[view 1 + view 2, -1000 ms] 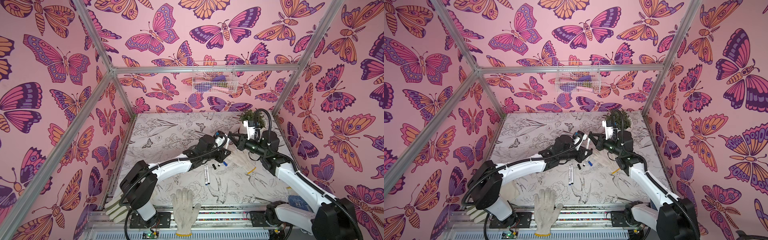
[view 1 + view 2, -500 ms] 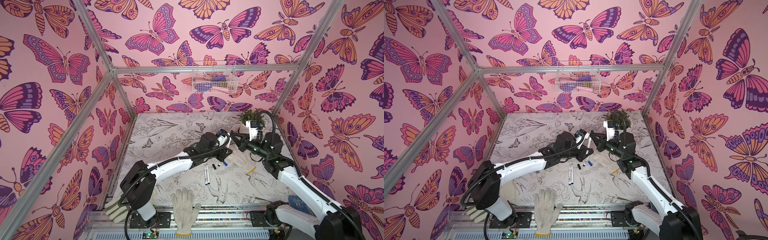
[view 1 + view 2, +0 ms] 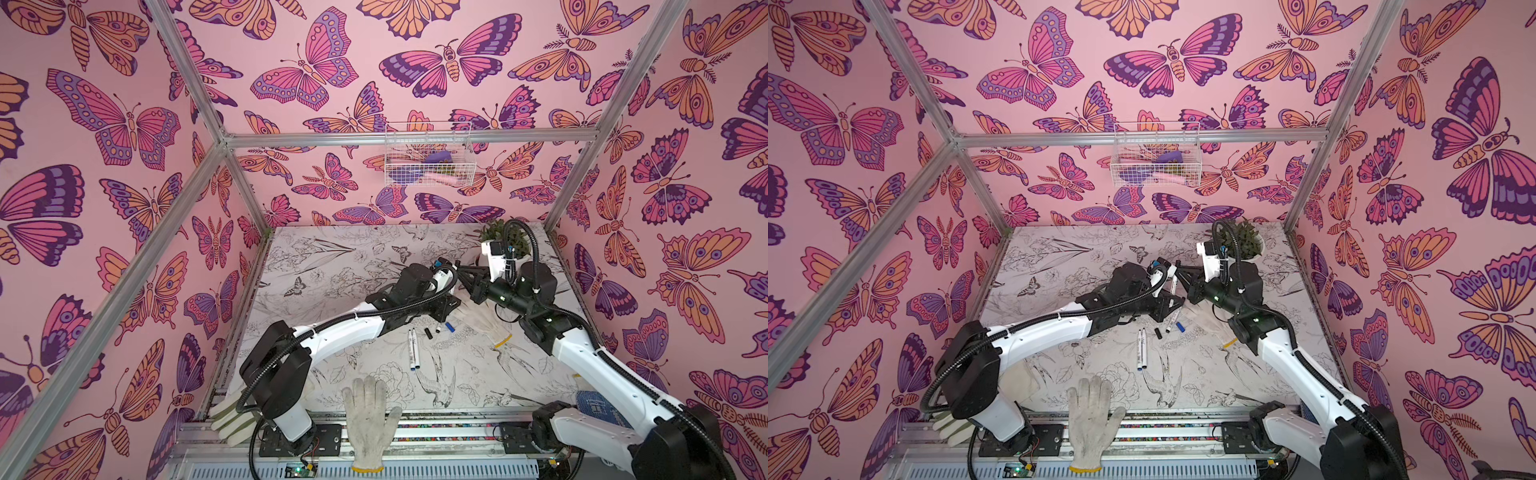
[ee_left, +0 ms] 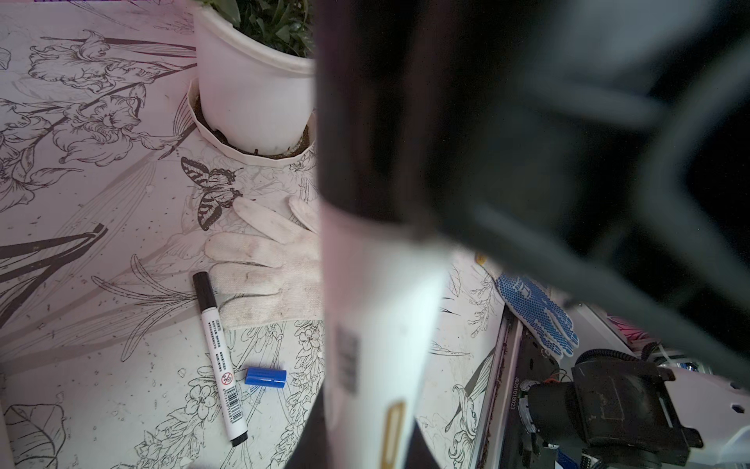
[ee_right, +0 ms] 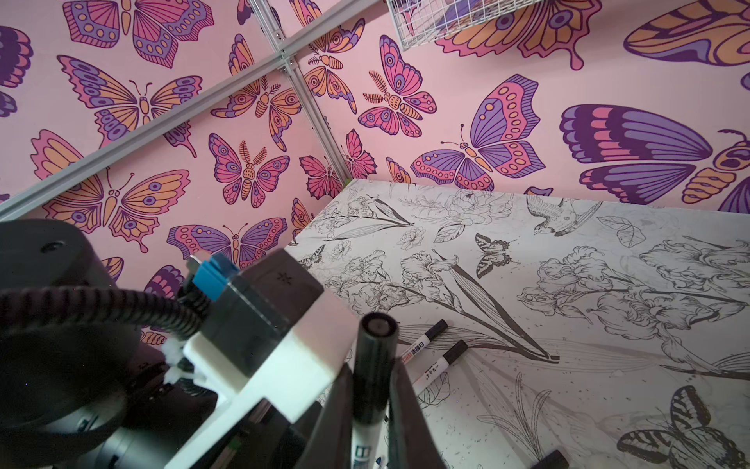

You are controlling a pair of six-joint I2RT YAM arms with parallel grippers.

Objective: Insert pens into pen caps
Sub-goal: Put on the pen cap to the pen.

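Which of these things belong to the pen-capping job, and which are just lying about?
Job: held pen, capped pen, two pens side by side, loose black cap, blue cap.
Lying about: white gloves, blue-dotted glove, potted plant, wire basket.

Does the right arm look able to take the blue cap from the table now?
Probably not yet: the right gripper is shut on the black cap of the pen in the left gripper. The blue cap itself lies uncovered.
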